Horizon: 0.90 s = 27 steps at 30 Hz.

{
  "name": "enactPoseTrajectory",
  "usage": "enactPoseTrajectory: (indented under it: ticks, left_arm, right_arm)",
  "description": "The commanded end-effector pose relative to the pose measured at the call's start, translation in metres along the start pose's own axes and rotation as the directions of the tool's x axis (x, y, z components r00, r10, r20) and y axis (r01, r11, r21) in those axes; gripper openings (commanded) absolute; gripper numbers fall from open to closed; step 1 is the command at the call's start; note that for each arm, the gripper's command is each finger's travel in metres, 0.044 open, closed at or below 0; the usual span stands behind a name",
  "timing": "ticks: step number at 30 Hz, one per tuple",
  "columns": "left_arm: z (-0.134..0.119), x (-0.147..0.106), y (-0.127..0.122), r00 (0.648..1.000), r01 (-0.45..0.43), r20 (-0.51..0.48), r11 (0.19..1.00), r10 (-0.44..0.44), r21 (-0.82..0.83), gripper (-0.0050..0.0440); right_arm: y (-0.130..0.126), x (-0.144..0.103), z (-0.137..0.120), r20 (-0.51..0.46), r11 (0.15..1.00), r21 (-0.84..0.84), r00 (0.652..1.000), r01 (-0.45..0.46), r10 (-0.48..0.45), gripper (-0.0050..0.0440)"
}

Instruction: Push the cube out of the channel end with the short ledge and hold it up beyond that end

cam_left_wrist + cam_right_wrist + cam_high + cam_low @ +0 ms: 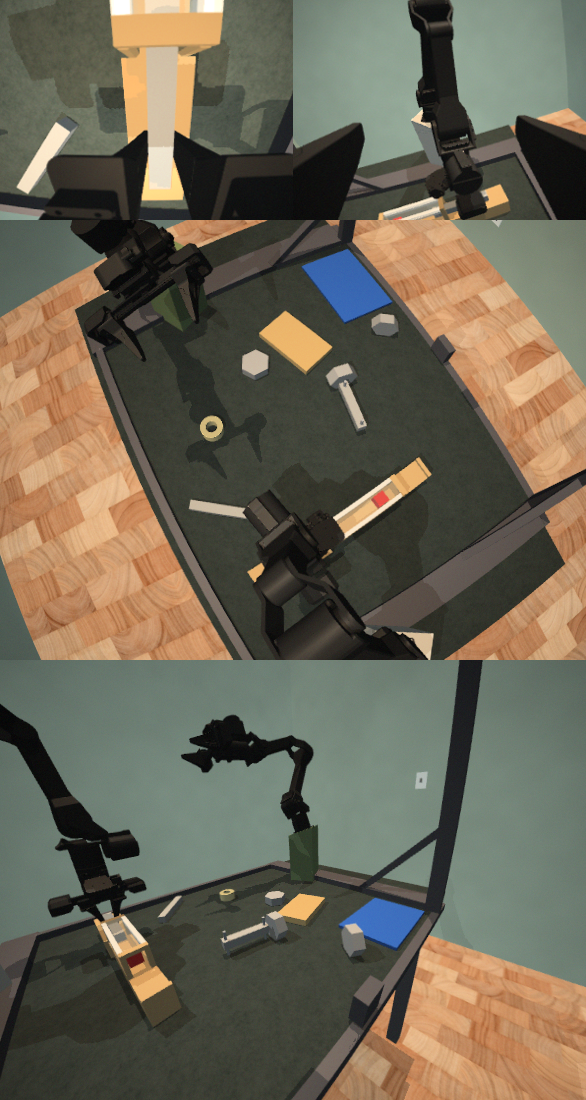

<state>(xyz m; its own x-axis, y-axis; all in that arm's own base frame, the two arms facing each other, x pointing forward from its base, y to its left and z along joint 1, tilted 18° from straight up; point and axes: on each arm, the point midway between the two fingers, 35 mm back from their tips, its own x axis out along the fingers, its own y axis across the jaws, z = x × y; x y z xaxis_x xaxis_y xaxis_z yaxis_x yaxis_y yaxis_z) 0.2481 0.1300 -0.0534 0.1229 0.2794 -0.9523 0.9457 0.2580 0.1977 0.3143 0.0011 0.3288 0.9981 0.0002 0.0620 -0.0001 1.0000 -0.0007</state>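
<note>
Gripping a pale stick point(107, 915) point(161, 98), our left gripper point(312, 540) point(110, 916) point(158, 135) point(471, 202) has its fingers clamped on both sides, and we see the stick running over the longer ledge point(256, 571) point(135, 98) and under the crosspiece point(167, 29) into the channel point(364, 499) point(134, 934) point(411, 206). The fingers are outside the channel's walls, over that ledge. Further along, there's our red cube point(380, 499) point(135, 959) point(397, 218), inside the channel, low between the walls and near the end with the short ledge point(411, 477) point(152, 985). It isn't out yet, folks! From these views we can't tell whether the stick's tip touches it.

Out to the side of the longer ledge, we have a loose pale bar point(216, 508) point(170, 909) point(46, 157) lying on the dark mat point(310, 435) point(240, 1030). Beyond it sits a yellow ring point(204, 428) point(227, 897), then a hexagonal block point(255, 363) point(274, 898) near an orange slab point(296, 342) point(302, 908). A two-pegged bar point(353, 406) point(246, 937) lies with a hexagonal piece point(341, 374) point(276, 925) at one end, while another grey block point(384, 325) point(353, 940) stands near the blue sheet point(346, 285) point(382, 922). And over at the far side, our right gripper point(170, 340) point(186, 748) point(439, 127) hangs high, fingers wide apart, nothing between them.
</note>
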Motion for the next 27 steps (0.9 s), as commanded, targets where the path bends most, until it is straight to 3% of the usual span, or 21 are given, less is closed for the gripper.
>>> enactPoseTrajectory:
  ticks: [1,26,27]
  left_arm:
    - [0.004,-0.002,0.004,1.0,-0.014,-0.005,1.0,0.014,-0.007,0.0]
    - [0.029,-0.002,0.004,1.0,-0.016,-0.002,1.0,0.016,-0.005,0.0]
    - [0.029,-0.002,0.004,1.0,-0.016,-0.002,1.0,0.016,-0.005,0.0157]
  right_arm:
    - [0.0,-0.002,0.008,0.02,1.0,0.001,1.0,0.001,-0.001,0.04]
    - [0.0,-0.002,0.008,0.02,1.0,0.001,1.0,0.001,-0.001,0.04]
    - [0.0,-0.002,0.008,0.02,1.0,0.001,1.0,0.001,-0.001,0.04]
